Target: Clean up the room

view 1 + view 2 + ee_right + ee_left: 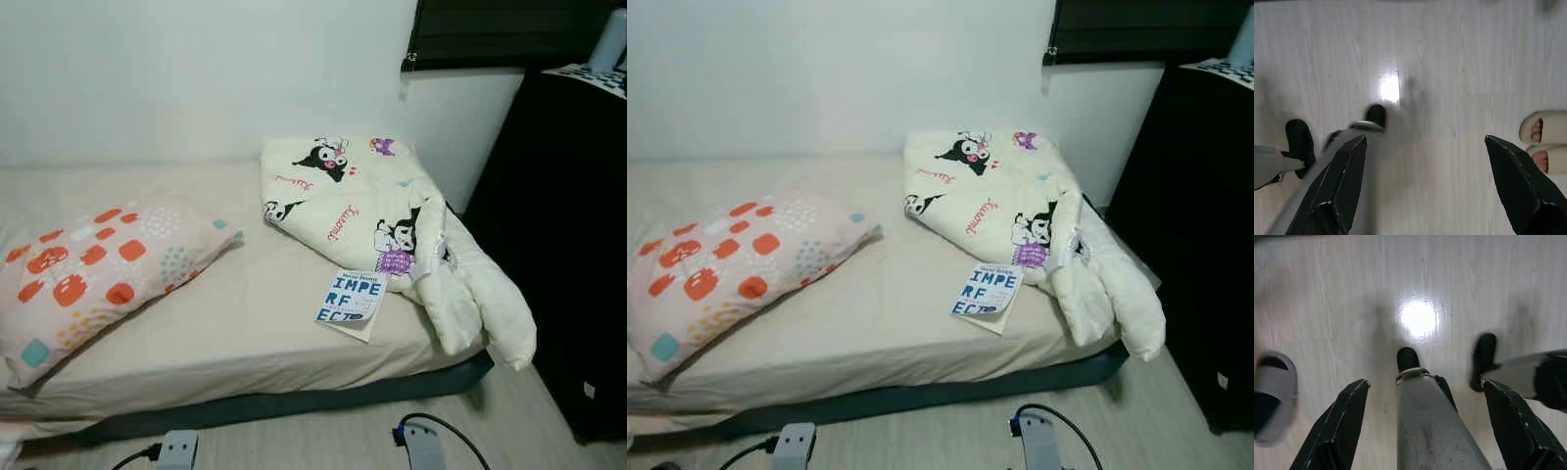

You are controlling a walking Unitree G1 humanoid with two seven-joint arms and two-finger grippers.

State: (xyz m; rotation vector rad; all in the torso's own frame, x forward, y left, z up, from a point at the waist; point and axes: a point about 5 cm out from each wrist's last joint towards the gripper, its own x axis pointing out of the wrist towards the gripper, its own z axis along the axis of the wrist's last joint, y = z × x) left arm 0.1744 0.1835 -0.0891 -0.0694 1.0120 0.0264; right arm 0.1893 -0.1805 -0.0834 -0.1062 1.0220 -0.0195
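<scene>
1. Head views: book (352,302) lies flat on the bed (245,333), near its front edge, touching the folded quilt (372,211); pillow (93,269) well apart, toward the robot's left. Judgement: the book is light, thin and stiff, with a cover likely to slip; best pinched at the free edge nearest the robot. The quilt is soft and bulky and would sag if lifted.
2. Left wrist view: left gripper (1425,418) hangs over the wood floor (1327,293), fingers spread wide, nothing between them. A slipper (1271,394) lies nearby.
3. Right wrist view: right gripper (1425,181) likewise released, fingers wide apart, empty. A person's foot in a sandal (1542,129) is on the floor.
</scene>
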